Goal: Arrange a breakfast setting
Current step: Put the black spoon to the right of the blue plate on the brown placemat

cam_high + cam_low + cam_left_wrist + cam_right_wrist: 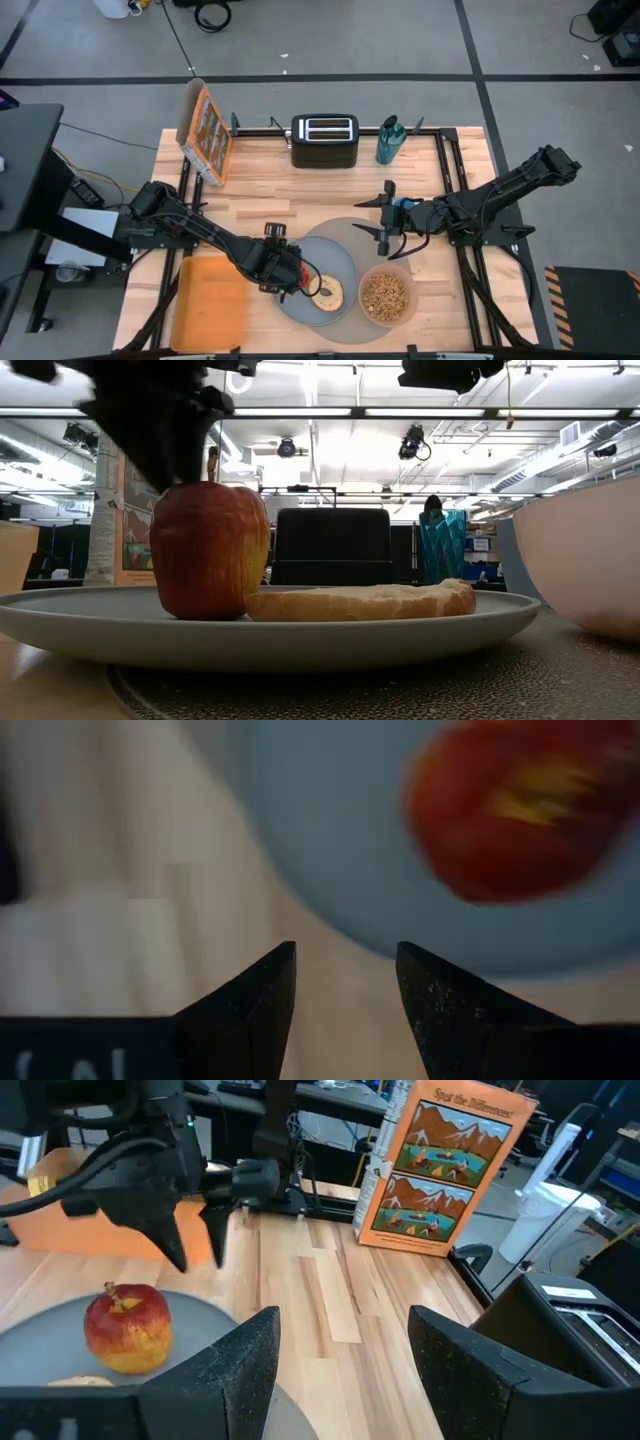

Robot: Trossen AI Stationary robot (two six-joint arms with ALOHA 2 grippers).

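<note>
A red apple [125, 1325] stands upright on the grey-blue plate [345, 272], next to a bagel [327, 292] that lies flat. The plate lies on the big round grey mat [345, 232]. A translucent pink bowl [385, 297] filled with cereal stands on the mat's right part. My left gripper [195, 1245] is open just above the apple and toward the plate's left rim, touching nothing; it covers most of the apple in the high view. My right gripper [385, 215] is open and empty over the mat's far right edge. The cup and spoon are beside the toaster.
A black toaster [324, 140] and a teal cup with a spoon in it stand at the table's far edge. A picture box [205, 130] stands at the far left. A flat orange tray [210, 300] lies at the near left.
</note>
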